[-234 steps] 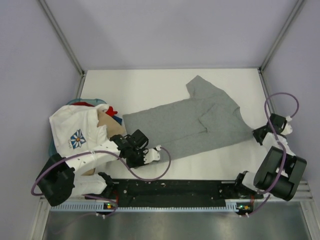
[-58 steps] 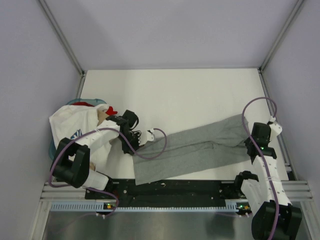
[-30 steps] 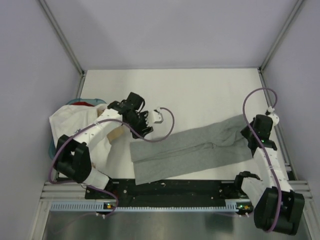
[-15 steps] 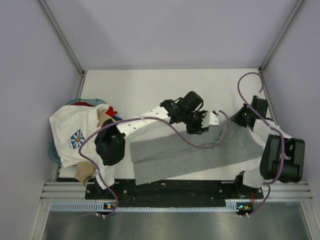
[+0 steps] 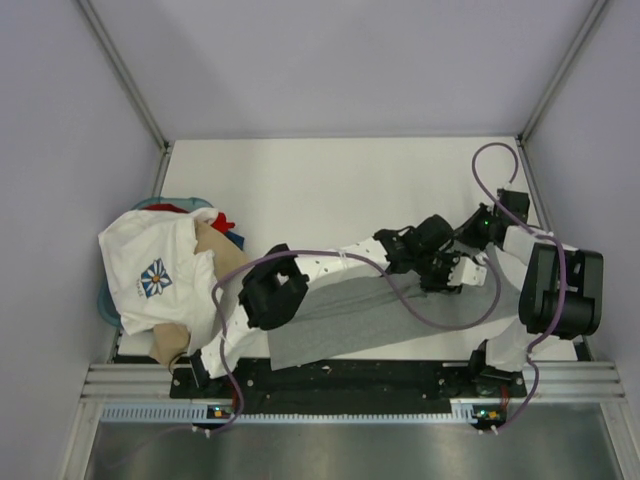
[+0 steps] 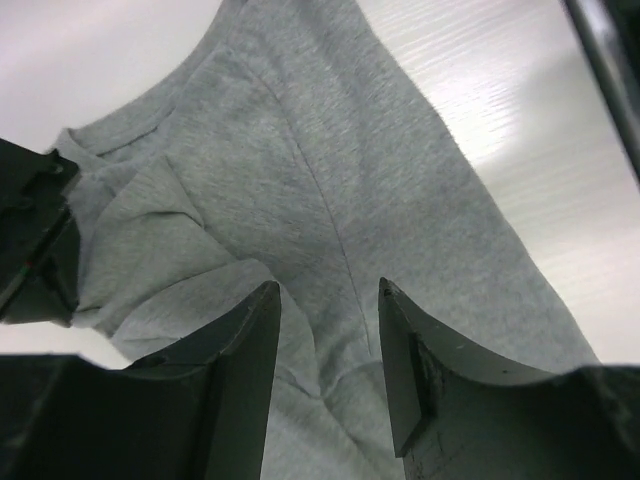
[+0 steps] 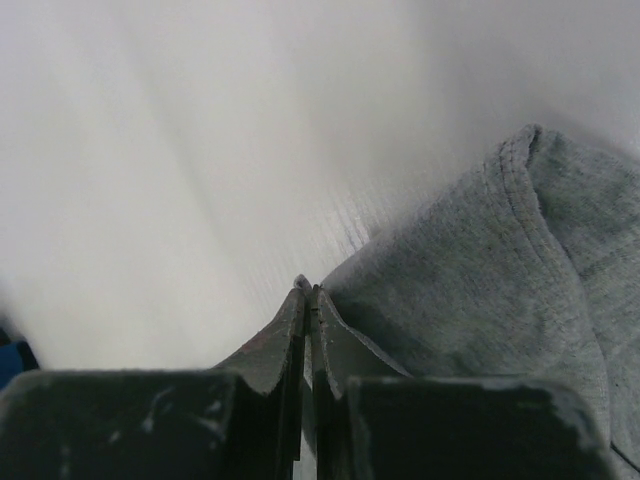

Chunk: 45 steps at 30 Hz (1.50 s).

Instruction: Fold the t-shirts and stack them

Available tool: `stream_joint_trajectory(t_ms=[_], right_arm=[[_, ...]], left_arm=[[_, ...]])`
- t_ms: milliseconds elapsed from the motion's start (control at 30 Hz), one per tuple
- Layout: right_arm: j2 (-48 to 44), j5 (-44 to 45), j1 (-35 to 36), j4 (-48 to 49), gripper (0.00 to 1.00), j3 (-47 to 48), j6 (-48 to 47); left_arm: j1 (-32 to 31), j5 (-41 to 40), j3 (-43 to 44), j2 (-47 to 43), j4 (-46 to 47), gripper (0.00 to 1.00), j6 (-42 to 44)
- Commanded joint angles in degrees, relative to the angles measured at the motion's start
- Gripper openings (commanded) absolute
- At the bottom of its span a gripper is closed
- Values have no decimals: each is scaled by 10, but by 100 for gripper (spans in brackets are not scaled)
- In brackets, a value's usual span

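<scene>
**Grey tee in a long strip, both grippers at its right end**

The table (image 5: 330, 180) is showing bare room on its far side, but its right edge is sitting close to both arms. The grey t-shirt (image 5: 350, 315) is lying along the near side, its left end close to the pile of t-shirts (image 5: 150, 270) at left. The left gripper (image 5: 468, 273) is hovering over the rumpled end with its jaws spread. The right gripper (image 5: 478, 228), pressed together, is touching the hem; I cannot tell whether it is catching cloth. The fold probably wants both layers pinched, then swung leftward over open table.

Grey t-shirt (image 5: 345, 318) lies folded lengthwise; other tees (image 5: 150, 265) heaped left.
</scene>
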Motion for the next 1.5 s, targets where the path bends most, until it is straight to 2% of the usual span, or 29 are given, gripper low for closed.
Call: stream_joint_trajectory(t_ms=[0, 100, 300, 433, 600, 767, 933, 967, 1100, 1167, 1333, 1467], right_arm=[[-9, -22, 4, 11, 0, 11, -1], [-24, -26, 3, 10, 0, 5, -1], [-44, -38, 4, 18, 0, -4, 3], [-53, -37, 4, 18, 0, -11, 3], [-66, -36, 3, 15, 0, -14, -1], [-75, -31, 3, 8, 0, -11, -4], [-79, -31, 3, 6, 0, -11, -4], [-80, -31, 3, 6, 0, -11, -4], [-86, -26, 2, 4, 0, -10, -5], [-91, -21, -1, -4, 0, -10, -8], [-134, 14, -9, -34, 0, -28, -15], [-199, 74, -14, -71, 0, -59, -25]], left_arm=[[-5, -53, 29, 47, 92, 49, -34], [-6, -106, 31, 65, 126, 49, -40], [-15, -159, 15, 84, 162, 47, -9], [-16, -188, 8, 87, 175, 38, -5], [-16, -162, 11, 86, 143, 28, 11], [-22, -144, 9, 83, 99, 39, 37], [-24, -171, -4, 83, 102, 39, 54], [-24, -178, -7, 83, 108, 36, 55], [-25, -190, -2, 81, 116, 15, 53], [-25, -195, 3, 80, 117, 0, 51], [-23, -195, 13, 65, 93, 0, 12], [-9, -130, 34, 42, 40, 0, -29]])
